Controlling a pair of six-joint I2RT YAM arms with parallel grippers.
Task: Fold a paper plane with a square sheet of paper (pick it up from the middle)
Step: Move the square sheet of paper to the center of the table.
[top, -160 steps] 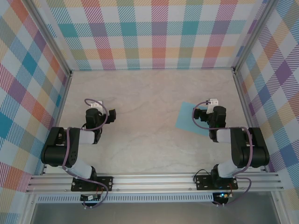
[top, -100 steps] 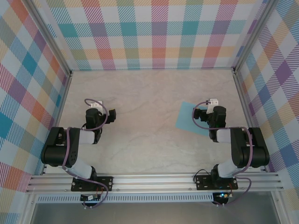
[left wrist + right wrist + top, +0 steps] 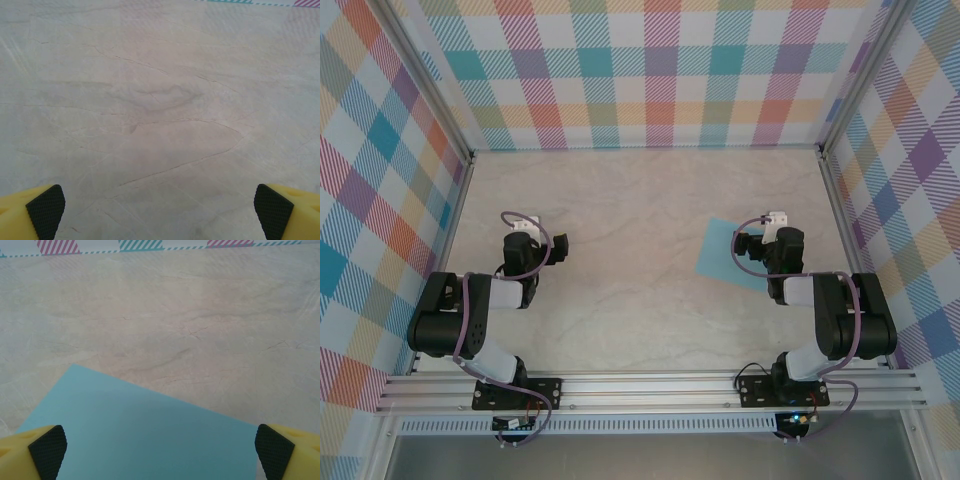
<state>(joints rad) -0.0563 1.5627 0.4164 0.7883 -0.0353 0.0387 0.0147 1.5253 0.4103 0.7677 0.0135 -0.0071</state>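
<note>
The square sheet of paper [image 3: 718, 250] is light blue and lies flat on the marble-look table, right of centre. My right gripper [image 3: 748, 247] hovers over its right part, partly hiding it. In the right wrist view the sheet [image 3: 145, 435] spreads below and between the widely parted yellow fingers with black pads [image 3: 48, 450], so that gripper [image 3: 160, 452] is open and holds nothing. My left gripper [image 3: 560, 247] sits at the left of the table, far from the sheet. Its fingers [image 3: 46, 210] stand wide apart over bare table, open and empty. No folded plane is in sight.
Checked walls [image 3: 660, 70] close in the table on three sides, with metal posts at the corners. An aluminium rail [image 3: 650, 390] carrying both arm bases runs along the near edge. Bare table [image 3: 630, 200] lies between and beyond the arms.
</note>
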